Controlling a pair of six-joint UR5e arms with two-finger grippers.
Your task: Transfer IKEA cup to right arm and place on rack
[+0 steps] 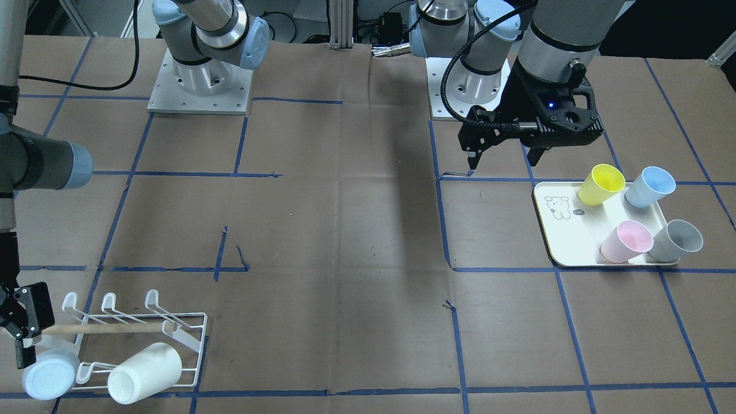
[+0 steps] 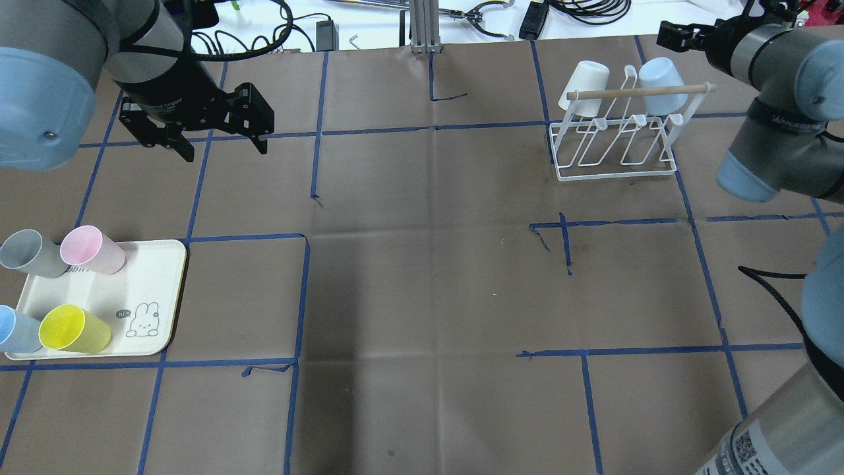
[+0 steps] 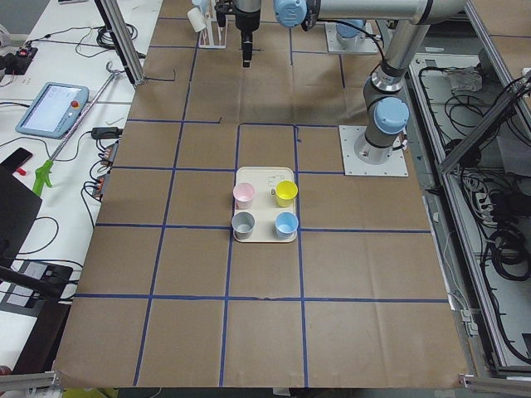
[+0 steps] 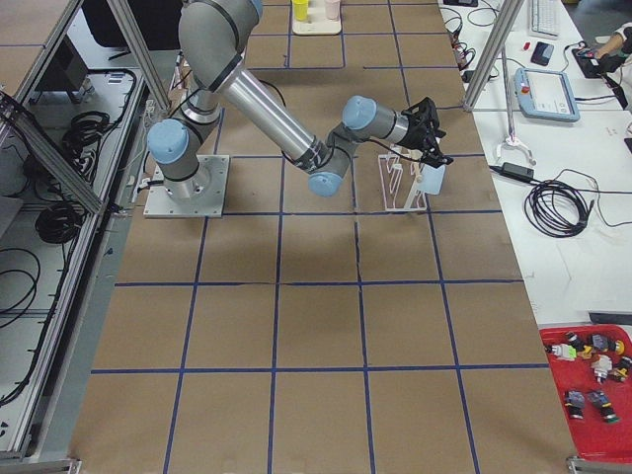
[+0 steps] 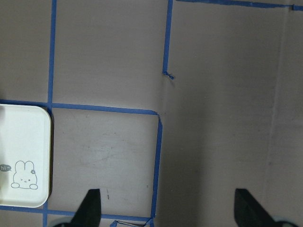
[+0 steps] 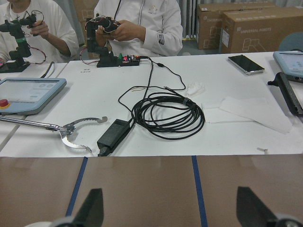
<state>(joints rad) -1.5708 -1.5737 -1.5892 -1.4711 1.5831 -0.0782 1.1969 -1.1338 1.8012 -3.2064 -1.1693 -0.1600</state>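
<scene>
My left claw (image 2: 224, 150) hovering over bench (image 2: 422, 277), spread wide, empty. Four cups (image 2: 92, 249) standing upright on tray (image 2: 145, 277), lying below, to its left. My right claw (image 6: 171, 208) gaping, empty, sitting beside rack (image 2: 620, 93).

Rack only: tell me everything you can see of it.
The rack is a small white wire frame standing upright on the brown paper-covered table, far out on the robot's right. Upturned, round-tipped prongs rise from a rectangular base, and a light wooden dowel runs across the top. A white cup and a pale blue cup sit mouth-down on its far prongs; the near prongs are bare. The open right gripper is close to the blue cup's end; contact cannot be told.
</scene>
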